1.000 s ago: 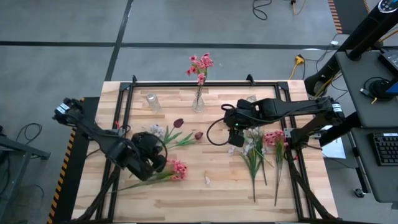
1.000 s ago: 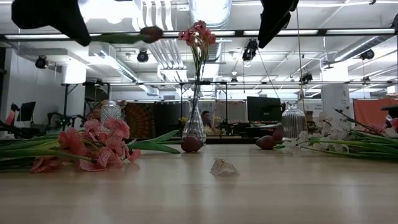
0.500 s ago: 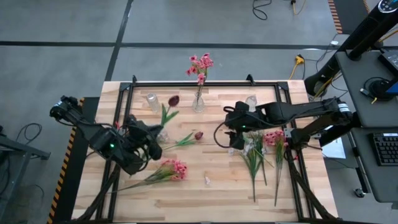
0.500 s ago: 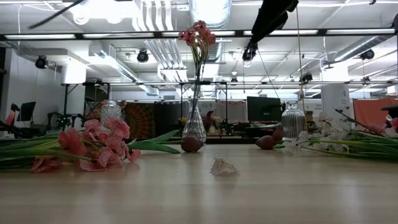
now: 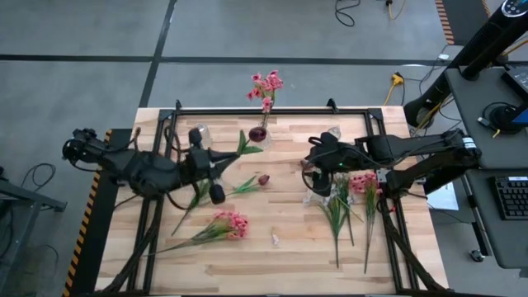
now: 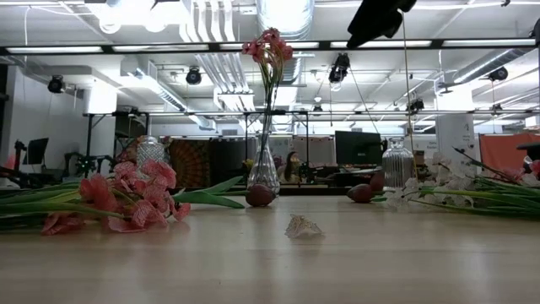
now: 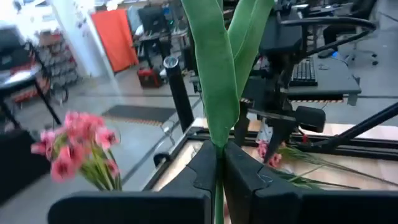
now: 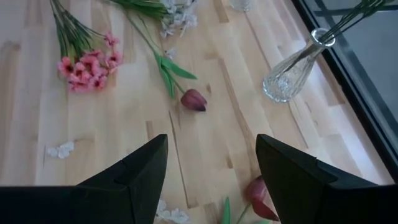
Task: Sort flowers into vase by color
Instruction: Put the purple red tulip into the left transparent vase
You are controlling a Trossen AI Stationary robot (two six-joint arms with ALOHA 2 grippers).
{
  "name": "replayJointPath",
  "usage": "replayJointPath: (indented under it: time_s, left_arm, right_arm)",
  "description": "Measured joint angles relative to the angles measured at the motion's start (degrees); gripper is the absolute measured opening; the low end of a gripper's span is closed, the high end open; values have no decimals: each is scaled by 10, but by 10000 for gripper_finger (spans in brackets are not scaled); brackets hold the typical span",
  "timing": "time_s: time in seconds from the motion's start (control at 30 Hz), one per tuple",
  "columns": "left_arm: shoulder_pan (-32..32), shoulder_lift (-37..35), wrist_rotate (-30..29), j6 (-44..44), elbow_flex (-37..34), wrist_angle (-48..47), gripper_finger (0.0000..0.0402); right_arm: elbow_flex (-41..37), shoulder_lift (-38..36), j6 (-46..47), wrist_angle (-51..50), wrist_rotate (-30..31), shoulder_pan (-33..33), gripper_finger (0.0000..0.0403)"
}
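Observation:
My left gripper (image 5: pixel 223 162) is up over the table's left half, shut on a dark red tulip (image 5: pixel 257 134). The tulip's bud is close to the glass vase (image 5: pixel 264 136) that holds pink flowers (image 5: pixel 266 87) at the far edge. My right gripper (image 8: pixel 211 162) hovers open over the middle right (image 5: pixel 312 177), with nothing between its fingers. Another tulip (image 5: pixel 262 179) and a pink flower (image 5: pixel 231 223) lie flat on the table. White and pink flowers (image 5: pixel 342 194) lie at the right. My left gripper pinches the tulip's green stem (image 7: pixel 217 144) between its two fingers, just below the leaves (image 7: pixel 219 74). The fingers point about level toward the table's right and lie across the stem. The tulip is lifted clear and slanted, bud toward the vase, its lower stem (image 5: pixel 186 216) trailing toward the near left.
A small empty glass vase (image 5: pixel 199 132) stands at the far left by my left arm, another (image 5: pixel 333 132) at the far right. A pale petal scrap (image 5: pixel 275 240) lies near the front. A black frame rail (image 5: pixel 247 113) runs along the far edge.
My left gripper has risen and rolled, staying shut on the tulip. The tulip has swung from lying low over the table to slanting up, and its bud has gone toward the far edge and the vase. My right gripper has turned a little, nearly in place.

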Motion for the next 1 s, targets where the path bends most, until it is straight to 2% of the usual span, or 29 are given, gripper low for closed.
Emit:
replayJointPath:
  time_s: [0.13, 0.27, 0.37, 0.53, 0.57, 0.67, 0.77, 0.93, 1.0]
  left_arm:
    - [14, -40, 16, 38, -61, 29, 0]
    - [29, -116, 16, 55, -182, 154, 0]
    - [51, -162, 14, 107, -277, 257, 0]
    - [129, -222, -61, 147, -386, 360, 0]
    - [151, -231, -56, 148, -405, 372, 0]
    - [219, -257, 23, 158, -452, 432, 0]
    - [284, -275, 51, 169, -489, 484, 0]
    - [363, -294, 147, 183, -518, 507, 0]
    - [390, -292, 152, 191, -520, 506, 0]
  right_arm:
    - [-1, 3, -8, 4, 0, 0, 237]
    - [-8, 4, -20, 24, 0, 0, 237]
    - [-11, 4, -26, 37, 0, 0, 237]
    - [-14, 4, -27, 59, 0, 0, 237]
    - [-14, 4, -27, 61, 0, 0, 237]
    - [-15, 4, -28, 76, 0, 0, 237]
    - [-15, 4, -28, 89, 0, 0, 237]
    - [-16, 4, -31, 97, 0, 0, 237]
    - [-16, 4, -31, 97, 0, 0, 237]
